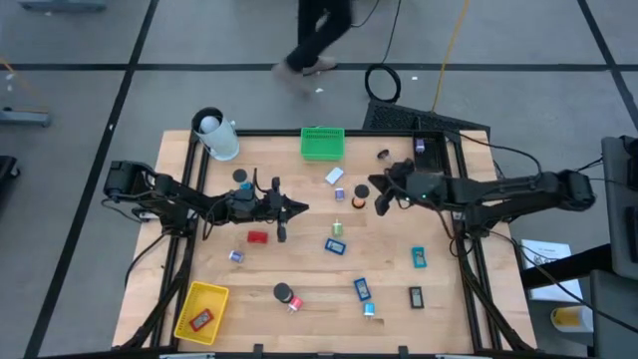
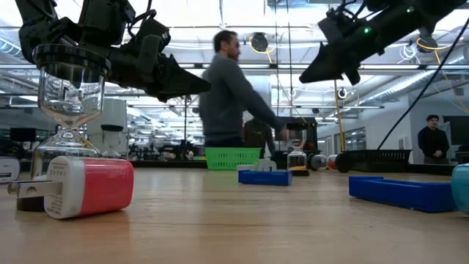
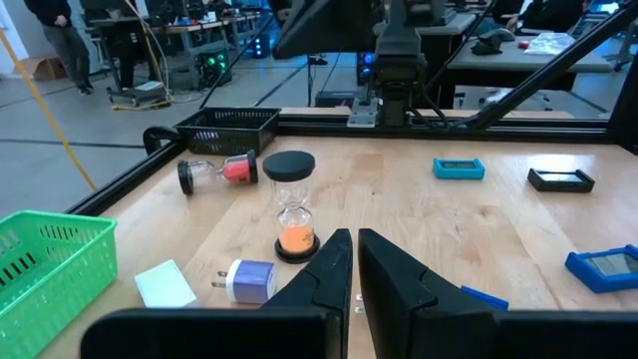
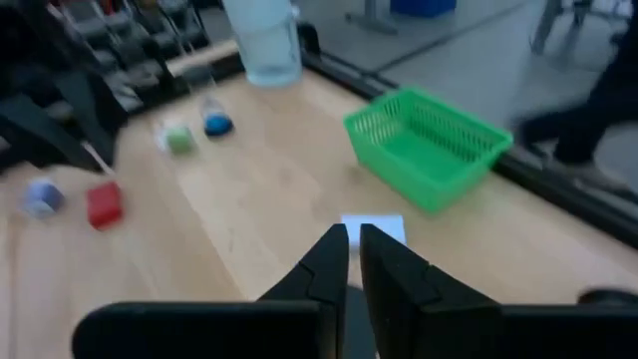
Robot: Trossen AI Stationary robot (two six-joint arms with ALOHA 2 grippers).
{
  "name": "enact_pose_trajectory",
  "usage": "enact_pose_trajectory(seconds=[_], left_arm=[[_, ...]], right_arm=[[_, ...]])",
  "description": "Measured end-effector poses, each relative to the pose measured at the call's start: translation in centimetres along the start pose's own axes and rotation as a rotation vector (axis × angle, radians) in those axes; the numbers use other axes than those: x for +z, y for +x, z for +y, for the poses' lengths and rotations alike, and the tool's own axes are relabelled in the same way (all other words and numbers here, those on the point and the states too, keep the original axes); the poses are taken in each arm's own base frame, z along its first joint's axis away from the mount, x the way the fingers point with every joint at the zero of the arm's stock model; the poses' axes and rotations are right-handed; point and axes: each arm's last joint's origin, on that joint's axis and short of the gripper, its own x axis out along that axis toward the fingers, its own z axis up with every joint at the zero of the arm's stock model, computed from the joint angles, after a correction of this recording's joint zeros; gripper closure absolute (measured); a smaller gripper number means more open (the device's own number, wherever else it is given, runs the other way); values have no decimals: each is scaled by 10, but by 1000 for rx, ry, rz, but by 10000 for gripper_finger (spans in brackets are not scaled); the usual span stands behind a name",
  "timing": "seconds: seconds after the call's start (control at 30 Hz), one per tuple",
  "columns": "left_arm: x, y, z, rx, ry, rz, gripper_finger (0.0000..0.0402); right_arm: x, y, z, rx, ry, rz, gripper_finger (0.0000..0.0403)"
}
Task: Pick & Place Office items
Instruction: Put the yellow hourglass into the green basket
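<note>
Both arms hover mid-table, left gripper [image 1: 296, 207] and right gripper [image 1: 371, 186] pinched shut and empty; office items [image 1: 336, 245] lie scattered between them, green basket [image 1: 322, 143] at the far edge

green basket [image 1: 322, 144] at counter's [image 1: 299, 249] far edge | yellow basket [image 1: 201, 310] near-left corner | white cylinder [image 1: 216, 136] far-left corner | person [image 2: 229, 95] walking behind

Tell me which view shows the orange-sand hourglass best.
The left wrist view: the hourglass stands upright and unobstructed beyond the left gripper. The high view shows it only from above, as a small orange dot; the low view shows it distant; the right wrist view misses it.
</note>
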Motion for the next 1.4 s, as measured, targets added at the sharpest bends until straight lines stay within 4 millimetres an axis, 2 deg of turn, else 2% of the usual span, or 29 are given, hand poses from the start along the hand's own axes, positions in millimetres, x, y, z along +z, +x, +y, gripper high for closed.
enact_pose_trajectory(seconds=[0.23,0.57,0.83,1.03,1.23,1.4], left_arm=[[0,0,0,0,0,-3,371],[0,0,0,0,0,-3,371],[0,0,0,1,-16,-3,371],[0,1,8,45,-72,-7,371],[0,1,11,42,-92,-5,397],[0,1,9,32,-88,-6,381]], right_arm=[[6,-3,0,-9,3,-60,393],[0,-2,-2,-28,32,-9,373],[-8,-4,-6,-78,61,106,350],[4,-2,0,-119,61,219,293],[1,23,15,-94,-19,403,202],[12,40,27,-118,-77,479,119]])
